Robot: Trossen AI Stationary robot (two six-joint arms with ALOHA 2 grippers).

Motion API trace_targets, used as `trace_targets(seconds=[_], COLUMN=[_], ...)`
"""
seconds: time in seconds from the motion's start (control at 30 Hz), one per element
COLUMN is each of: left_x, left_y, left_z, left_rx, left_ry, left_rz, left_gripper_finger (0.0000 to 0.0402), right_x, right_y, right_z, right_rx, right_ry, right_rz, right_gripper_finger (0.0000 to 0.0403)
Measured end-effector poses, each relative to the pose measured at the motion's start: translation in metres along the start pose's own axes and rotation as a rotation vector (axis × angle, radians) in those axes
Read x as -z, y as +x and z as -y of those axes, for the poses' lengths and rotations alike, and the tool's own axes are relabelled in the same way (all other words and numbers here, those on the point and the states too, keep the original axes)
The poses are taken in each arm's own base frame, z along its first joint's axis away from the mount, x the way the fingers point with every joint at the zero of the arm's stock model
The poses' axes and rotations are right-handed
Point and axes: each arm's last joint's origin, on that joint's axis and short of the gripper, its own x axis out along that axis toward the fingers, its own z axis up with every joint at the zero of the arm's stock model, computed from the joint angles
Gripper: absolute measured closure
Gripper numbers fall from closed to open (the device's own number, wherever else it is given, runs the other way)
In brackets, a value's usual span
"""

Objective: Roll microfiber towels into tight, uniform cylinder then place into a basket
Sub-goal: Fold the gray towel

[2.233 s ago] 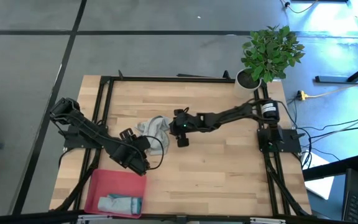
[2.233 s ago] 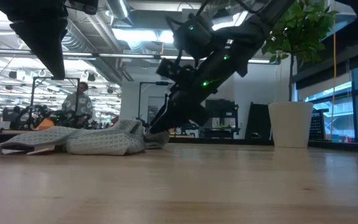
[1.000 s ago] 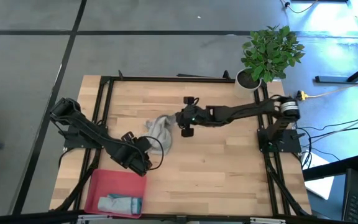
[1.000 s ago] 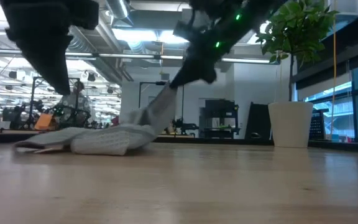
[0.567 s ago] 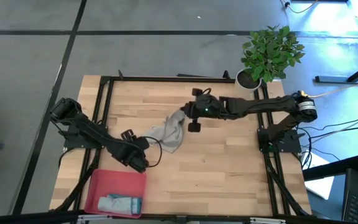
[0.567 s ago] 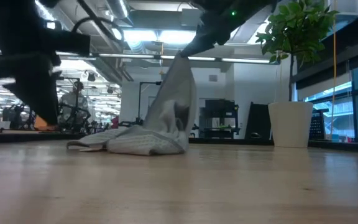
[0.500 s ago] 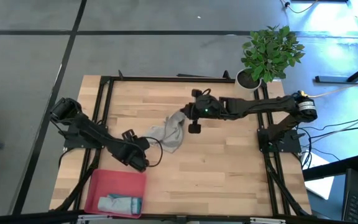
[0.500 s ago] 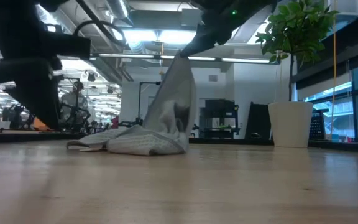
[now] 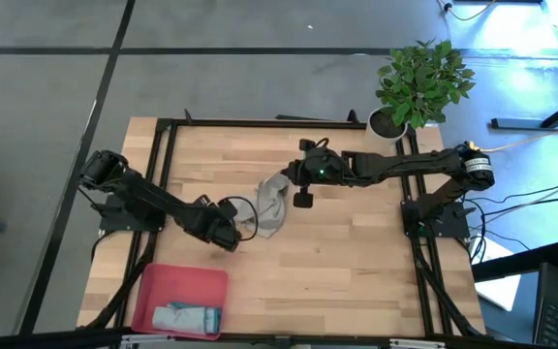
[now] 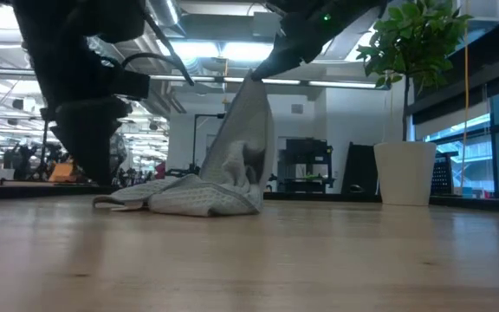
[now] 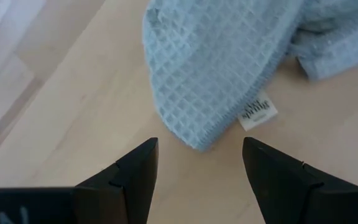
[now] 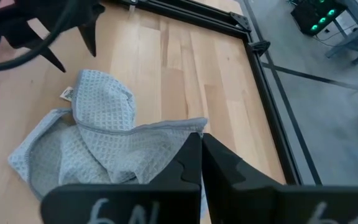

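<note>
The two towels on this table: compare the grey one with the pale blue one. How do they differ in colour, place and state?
The grey towel lies crumpled in mid-table; the pale blue towel sits bundled up inside the red basket. The right gripper, shut on one grey corner, holds it lifted above the table, while nothing touches the blue towel. The open left gripper points at the grey towel's tagged edge, not the blue one. Both are soft cloths.

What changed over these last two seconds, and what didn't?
The right gripper, shut on the grey towel, lifted one corner up and toward the plant side. The left gripper, open, moved down to the towel's low edge. The basket and blue towel stayed.
</note>
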Motion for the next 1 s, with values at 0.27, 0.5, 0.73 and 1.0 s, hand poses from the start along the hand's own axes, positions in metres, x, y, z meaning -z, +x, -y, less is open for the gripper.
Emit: trace_targets(seconds=[0.27,0.5,0.73,1.0], left_x=[0.006,0.013,0.018,0.017], left_y=[0.014,0.023,0.028,0.035], left_z=[-0.003,-0.01,-0.014,-0.015], left_rx=[0.023,-0.018,-0.033,-0.026], left_ry=[-0.001,0.008,0.016,-0.017], left_rz=[0.014,0.024,0.024,0.089], left_gripper_finger=[0.018,0.018,0.018,0.0215], right_x=[0.0,0.0,0.0,0.0], right_y=[0.0,0.0,0.0,0.0], right_z=[0.0,0.0,0.0,0.0], right_rx=[0.0,0.0,0.0,0.001], right_ry=[0.016,0.015,0.015,0.015], right_rz=[0.0,-0.001,0.002,0.005], right_gripper_finger=[0.0399,0.0399,0.0399,0.0399])
